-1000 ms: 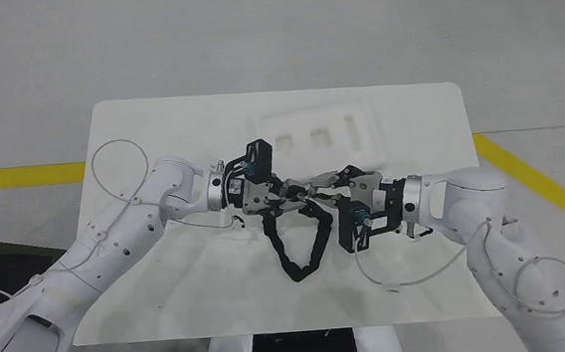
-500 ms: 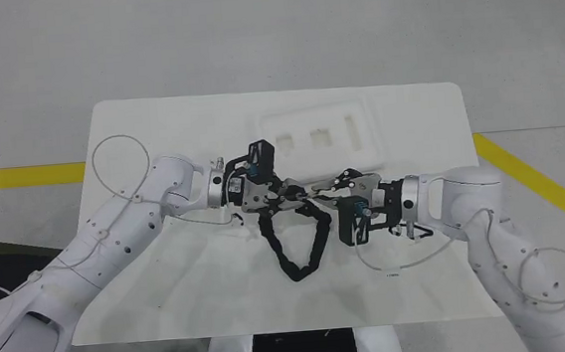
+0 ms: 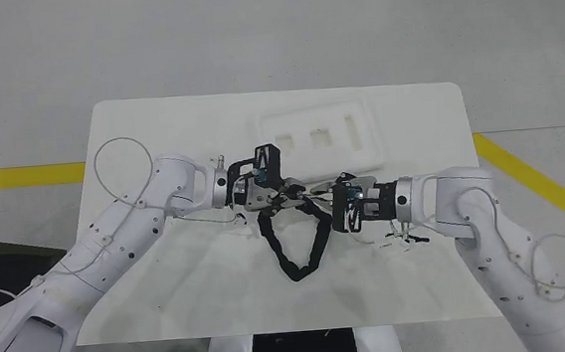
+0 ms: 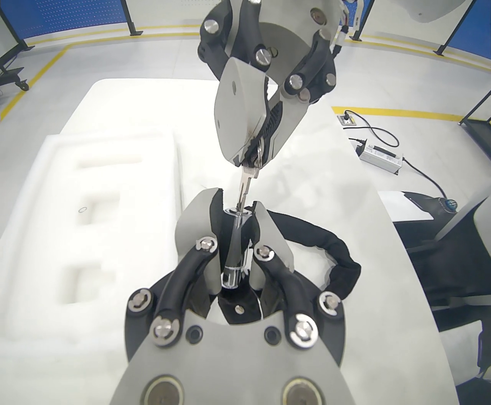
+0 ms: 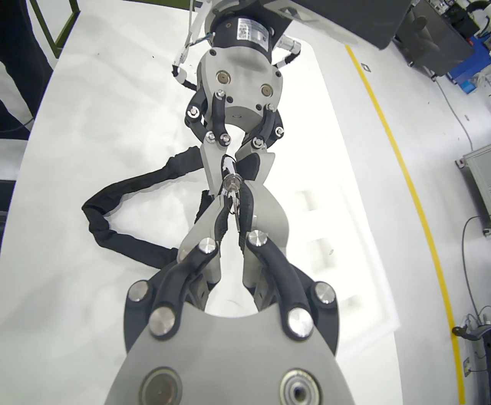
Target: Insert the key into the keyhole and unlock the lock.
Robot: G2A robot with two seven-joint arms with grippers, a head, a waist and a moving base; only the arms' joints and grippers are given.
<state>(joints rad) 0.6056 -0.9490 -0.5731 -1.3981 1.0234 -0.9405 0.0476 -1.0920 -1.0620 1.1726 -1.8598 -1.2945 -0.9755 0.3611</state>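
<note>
Lying nearest on the white table (image 3: 203, 302), a chain (image 3: 292, 268) in a black cloth sleeve makes a loop whose two ends rise to the lock (image 4: 234, 245). The lock is a short, shiny chrome cylinder, held above the middle of the table with its round end face turned to the right. The left gripper (image 4: 236, 205) is clamped on it, one finger on each side of the cylinder. The keyhole (image 5: 231, 185) is a slot in that end face. Just right of it, the right gripper (image 5: 230, 207) pinches the head of a small silver key (image 4: 245, 186) between its ribbed black pads (image 4: 268, 122). The key's blade points left at the lock. Its tip sits in the keyhole, while most of the blade is bare between the two grippers. Farther back, past the grippers, a white foam tray (image 3: 308, 114) with rectangular pockets lies on the far half of the table.
</note>
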